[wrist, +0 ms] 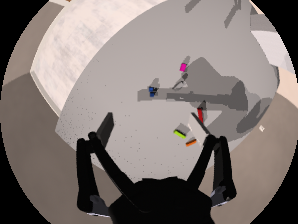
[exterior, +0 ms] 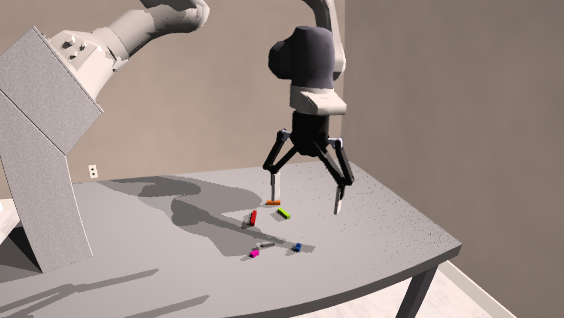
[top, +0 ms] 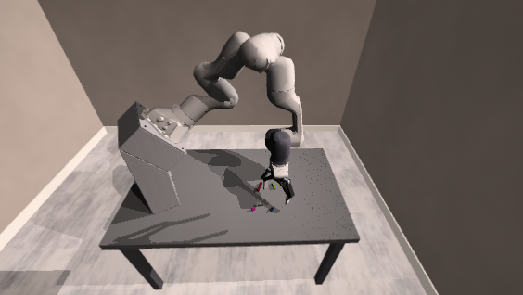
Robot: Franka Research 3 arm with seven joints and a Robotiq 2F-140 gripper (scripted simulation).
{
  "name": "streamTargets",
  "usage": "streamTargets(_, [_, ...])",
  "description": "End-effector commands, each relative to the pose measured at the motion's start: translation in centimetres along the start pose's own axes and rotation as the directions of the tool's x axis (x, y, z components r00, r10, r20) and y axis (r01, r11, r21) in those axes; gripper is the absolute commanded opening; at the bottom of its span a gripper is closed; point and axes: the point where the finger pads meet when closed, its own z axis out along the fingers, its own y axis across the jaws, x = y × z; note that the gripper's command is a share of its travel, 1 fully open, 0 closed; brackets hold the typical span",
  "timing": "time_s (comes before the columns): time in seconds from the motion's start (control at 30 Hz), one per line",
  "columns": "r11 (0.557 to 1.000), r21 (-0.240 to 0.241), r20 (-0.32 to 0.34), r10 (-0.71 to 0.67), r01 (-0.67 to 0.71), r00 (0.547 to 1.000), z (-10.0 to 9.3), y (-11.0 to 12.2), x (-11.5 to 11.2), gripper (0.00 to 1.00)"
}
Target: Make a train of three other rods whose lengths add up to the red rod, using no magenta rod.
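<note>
The gripper (exterior: pixel 306 196) hangs above the grey tabletop (exterior: pixel 390 225) with its fingers (exterior: pixel 273 189) released and spread to their full width, nothing between them. In the exterior view one fingertip stands just above the far end of the rod group and the other is off to the right over bare surface.

Six rods and a seventh thin one lie on the tabletop beneath and nearer than the gripper. The orange rod (exterior: pixel 273 202) lies farthest back, almost under the left fingertip. Just nearer are the red rod (exterior: pixel 253 217) on the left and the lime rod (exterior: pixel 284 213) to its right; the two lie apart from each other and at different angles. Nearer still, well apart from those three, sits a second cluster: the magenta rod (exterior: pixel 254 253) at the left, the grey rod (exterior: pixel 266 245) just beside it, and two blue rods close together to the right with a gap between them and the grey one. Whether the magenta and grey rods touch cannot be told. The arm's shadow falls across the tabletop through this nearer cluster.
</note>
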Motion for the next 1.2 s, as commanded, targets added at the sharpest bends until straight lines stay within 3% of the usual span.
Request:
streamTargets(0.0, [0.986, -0.003, -0.001, 0.167, -0.167, 0.986, 0.8, -1.1, -1.1, 1.0])
streamTargets(0.47, [0.925, -0.001, -0.001, 0.38, -0.38, 0.925, 1.9, -2.7, -2.8, 1.0])
streamTargets(0.97, [0.788, -0.002, -0.002, 0.615, -0.615, 0.788, 3.4, -4.5, -4.8, 1.0])
streamTargets(1.03, [0.788, -0.002, -0.002, 0.615, -0.615, 0.788, 3.4, -4.5, -4.8, 1.0])
streamTargets(1.17, [0.734, -0.003, -0.002, 0.68, -0.68, 0.734, 3.9, -5.0, -5.5, 1.0])
